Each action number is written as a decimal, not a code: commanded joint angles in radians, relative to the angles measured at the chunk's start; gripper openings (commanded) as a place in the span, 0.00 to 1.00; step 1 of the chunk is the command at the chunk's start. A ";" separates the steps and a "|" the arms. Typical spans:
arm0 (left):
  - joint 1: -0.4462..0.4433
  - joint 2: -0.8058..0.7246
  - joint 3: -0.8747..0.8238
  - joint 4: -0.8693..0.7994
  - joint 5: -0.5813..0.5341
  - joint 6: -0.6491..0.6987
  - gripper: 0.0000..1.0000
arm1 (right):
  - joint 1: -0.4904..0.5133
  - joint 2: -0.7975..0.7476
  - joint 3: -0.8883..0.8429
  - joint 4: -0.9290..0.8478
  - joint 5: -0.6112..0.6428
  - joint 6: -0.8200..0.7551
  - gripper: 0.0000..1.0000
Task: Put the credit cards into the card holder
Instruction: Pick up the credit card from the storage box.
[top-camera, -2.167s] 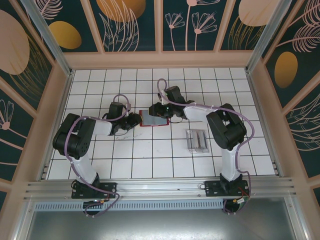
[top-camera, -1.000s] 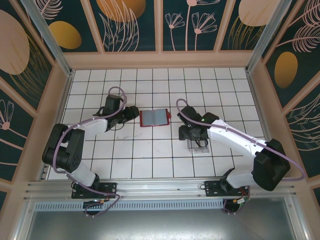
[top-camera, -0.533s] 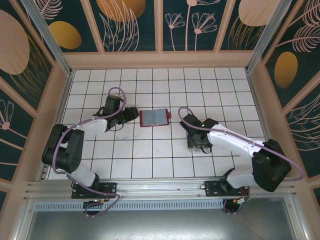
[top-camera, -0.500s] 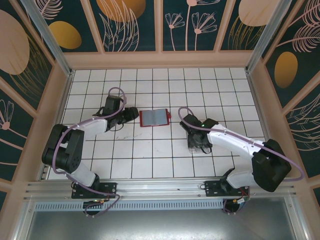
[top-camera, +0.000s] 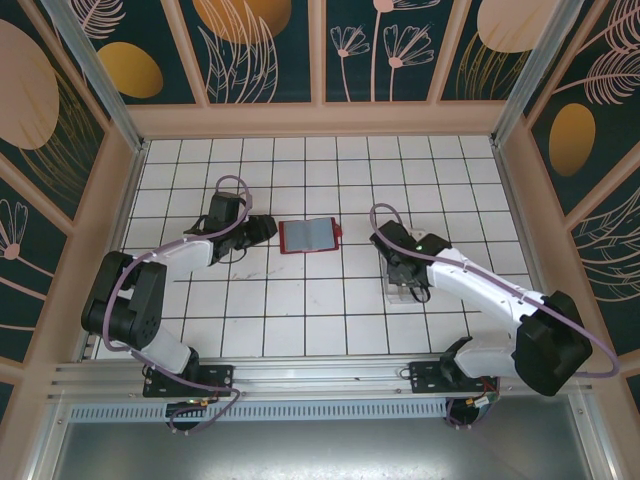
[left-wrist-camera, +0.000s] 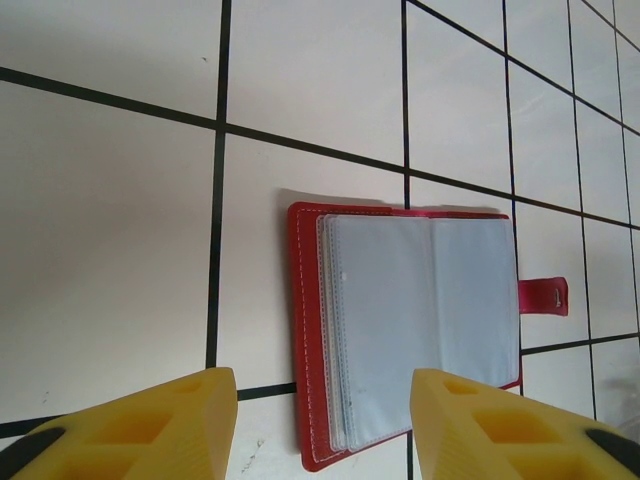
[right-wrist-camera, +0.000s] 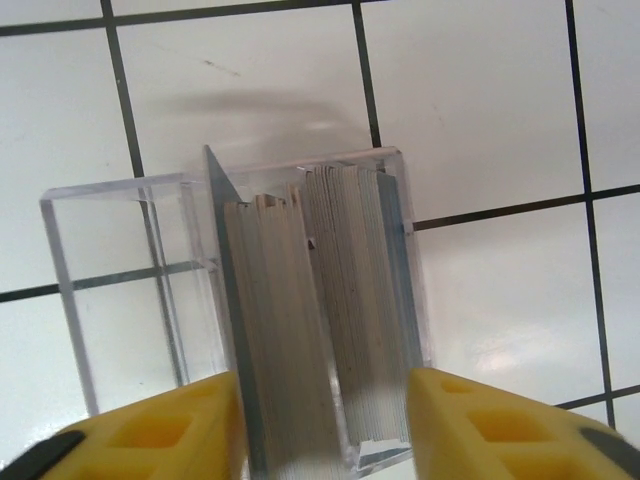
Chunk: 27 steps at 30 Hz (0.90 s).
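Observation:
The card holder (top-camera: 308, 236) lies open on the tiles, red outside with grey-blue sleeves (left-wrist-camera: 420, 320) and a red clasp tab (left-wrist-camera: 545, 296) on its right. My left gripper (top-camera: 268, 228) hovers open just left of it, its yellow fingers (left-wrist-camera: 150, 425) apart with nothing between them. The credit cards (right-wrist-camera: 310, 290) stand on edge as a stack in the right slot of a clear acrylic tray (right-wrist-camera: 60, 200). My right gripper (right-wrist-camera: 325, 420) is over that tray (top-camera: 400, 292), open, with the stack between its fingers. Whether the pads touch the cards is unclear.
The tray's left slot (right-wrist-camera: 120, 320) holds nothing. White tiled floor runs all round, bounded by wooden walls (top-camera: 320, 120) at the back and sides. The two arm bases stand on the rail (top-camera: 320, 375) at the near edge.
My right gripper has travelled from the card holder to the acrylic tray, and its fingers are now around the card stack. The left gripper has stayed open beside the holder.

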<state>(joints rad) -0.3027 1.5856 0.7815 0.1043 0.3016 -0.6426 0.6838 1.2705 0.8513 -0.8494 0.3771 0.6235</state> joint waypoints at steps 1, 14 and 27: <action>0.007 -0.026 -0.020 0.013 -0.013 0.014 0.50 | -0.009 -0.012 0.011 -0.014 0.024 -0.014 0.39; 0.005 -0.022 -0.027 0.025 -0.006 0.014 0.50 | -0.009 -0.065 0.047 -0.011 -0.040 -0.047 0.11; 0.005 -0.022 -0.022 0.032 0.041 0.012 0.50 | -0.012 -0.062 0.206 0.117 -0.293 -0.064 0.03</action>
<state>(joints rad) -0.3027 1.5845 0.7647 0.1139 0.3141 -0.6426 0.6804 1.2152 0.9897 -0.8181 0.2058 0.5766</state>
